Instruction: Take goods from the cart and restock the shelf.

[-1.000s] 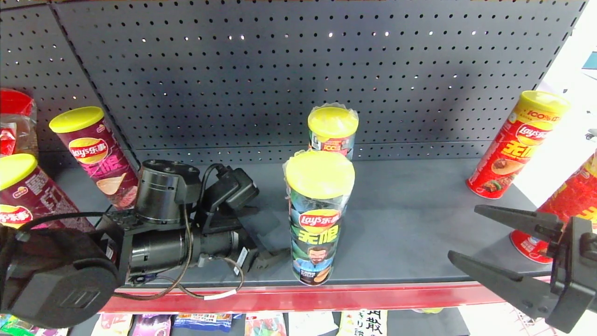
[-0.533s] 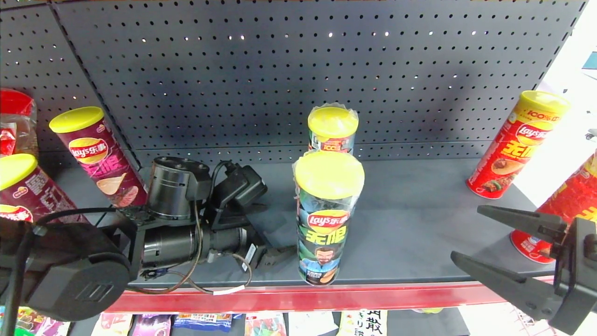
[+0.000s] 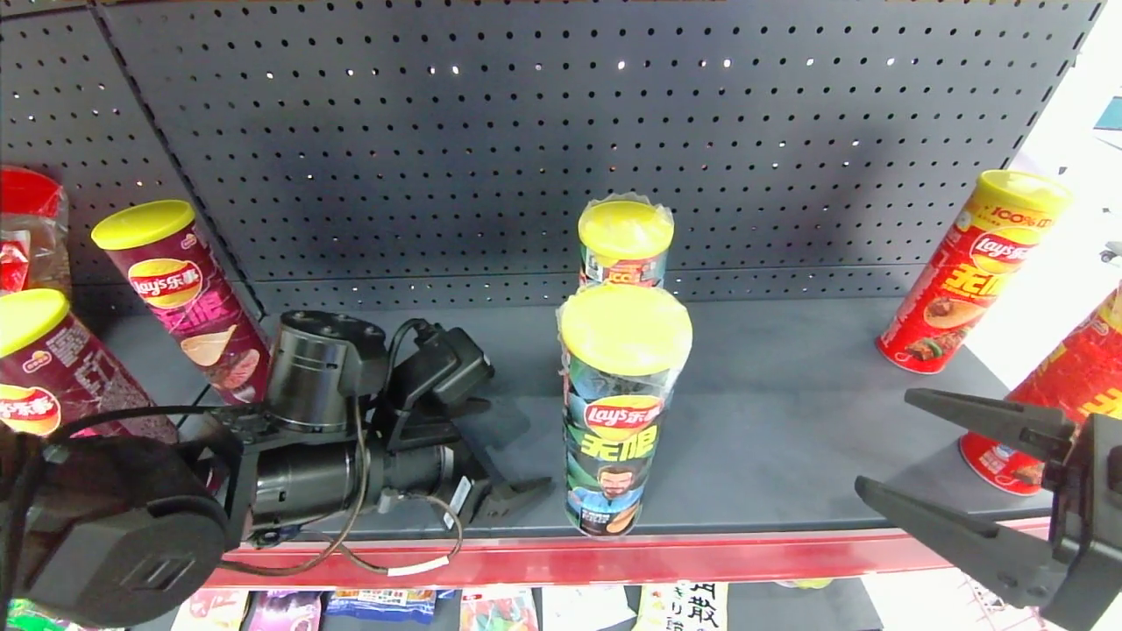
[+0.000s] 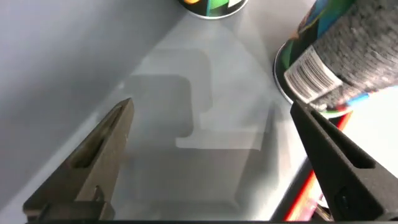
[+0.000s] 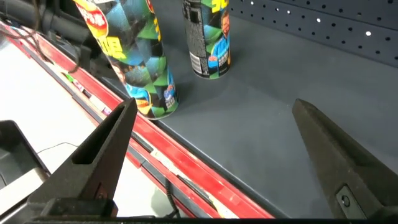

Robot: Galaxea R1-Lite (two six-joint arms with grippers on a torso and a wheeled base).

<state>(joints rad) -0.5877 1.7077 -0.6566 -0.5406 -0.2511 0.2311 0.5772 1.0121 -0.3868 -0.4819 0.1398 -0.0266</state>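
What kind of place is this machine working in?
Probably a shop aisle, or a mock-up of one: a grey shelf with a pegboard back panel and red front strip, crisp cans grouped by colour, and snack packets on the level below.

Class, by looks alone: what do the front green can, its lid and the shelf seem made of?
The front can: probably cardboard under glossy printed film, crinkled near the top; its lid: likely matte yellow plastic; the shelf: seemingly painted metal, dull grey.
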